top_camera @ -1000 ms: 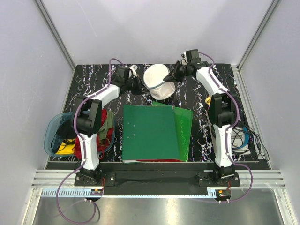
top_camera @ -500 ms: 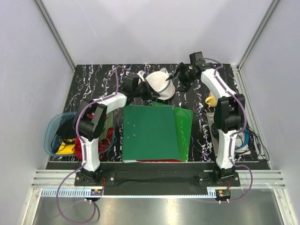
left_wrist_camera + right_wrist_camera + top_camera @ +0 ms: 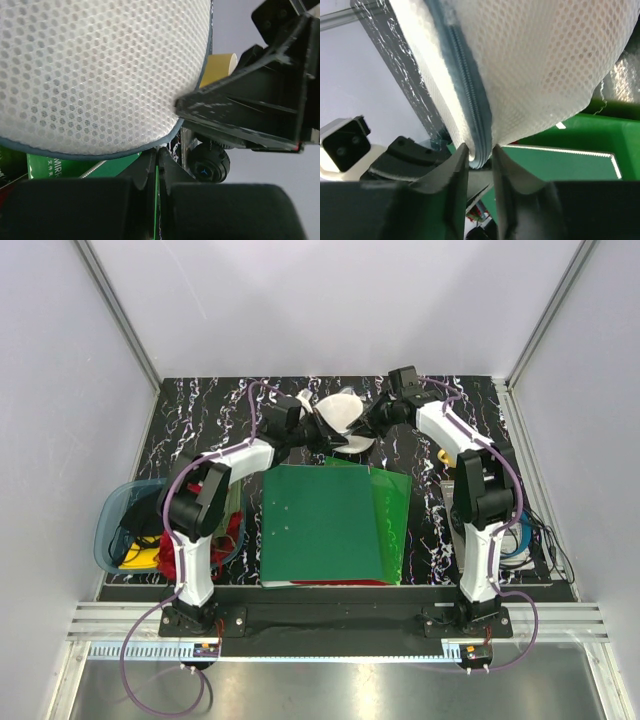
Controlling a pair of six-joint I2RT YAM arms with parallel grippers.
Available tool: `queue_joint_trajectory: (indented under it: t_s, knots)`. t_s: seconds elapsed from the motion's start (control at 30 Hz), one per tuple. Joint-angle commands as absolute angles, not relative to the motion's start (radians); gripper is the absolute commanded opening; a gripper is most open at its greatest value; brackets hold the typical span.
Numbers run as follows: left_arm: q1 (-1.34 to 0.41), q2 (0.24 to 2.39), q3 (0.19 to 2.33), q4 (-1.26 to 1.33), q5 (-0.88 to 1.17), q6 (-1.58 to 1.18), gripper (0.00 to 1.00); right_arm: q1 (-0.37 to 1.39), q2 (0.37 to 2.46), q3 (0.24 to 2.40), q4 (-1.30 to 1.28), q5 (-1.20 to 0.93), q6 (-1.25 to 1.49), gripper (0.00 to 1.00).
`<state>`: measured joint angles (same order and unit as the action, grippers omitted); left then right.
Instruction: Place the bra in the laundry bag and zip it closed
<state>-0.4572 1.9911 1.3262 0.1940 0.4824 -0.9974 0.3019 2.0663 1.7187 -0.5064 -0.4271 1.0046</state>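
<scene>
The laundry bag (image 3: 340, 416), white mesh with a grey-blue rim, hangs between my two grippers just beyond the far edge of the green folder. My left gripper (image 3: 312, 432) is shut on the bag's rim; the mesh (image 3: 100, 70) fills its wrist view above the nearly closed jaws (image 3: 159, 159). My right gripper (image 3: 373, 424) is closing on the zipper seam (image 3: 470, 115) at the bag's edge, its jaws (image 3: 480, 152) around the fold. The bra does not show in any view; I cannot tell whether it is inside the bag.
A green folder (image 3: 335, 525) lies at the table's middle. A translucent blue tub (image 3: 118, 525) and a red cloth (image 3: 228, 533) sit at the left. A yellow mug (image 3: 445, 453) stands by the right arm, also in the left wrist view (image 3: 218, 67). Cables (image 3: 515, 540) lie at the right.
The bag has come down from a raised, round shape to a lower, flatter, tilted one near the folder's far edge. Both grippers have moved closer together with it.
</scene>
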Motion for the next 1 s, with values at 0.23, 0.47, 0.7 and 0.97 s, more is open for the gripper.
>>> queue_joint_trajectory:
  t_s: [0.23, 0.47, 0.7, 0.97]
  knots:
    - [-0.246, 1.904, 1.31, 0.08, 0.506, -0.816, 0.0, 0.221, 2.08, 1.769, -0.471, -0.393, 0.821, 0.0]
    - [-0.202, 1.979, 1.453, -0.097, 0.66, -0.678, 0.0, 0.213, 2.27, 2.107, -0.578, -0.566, 0.577, 0.0]
    - [-0.308, 1.914, 1.272, 0.247, 0.602, -0.934, 0.0, 0.244, 2.307, 2.318, -0.82, -0.517, 0.731, 0.66]
    - [-0.396, 1.91, 1.258, 0.334, 0.514, -1.011, 0.0, 0.319, 2.013, 1.751, -0.484, -0.48, 1.021, 0.76]
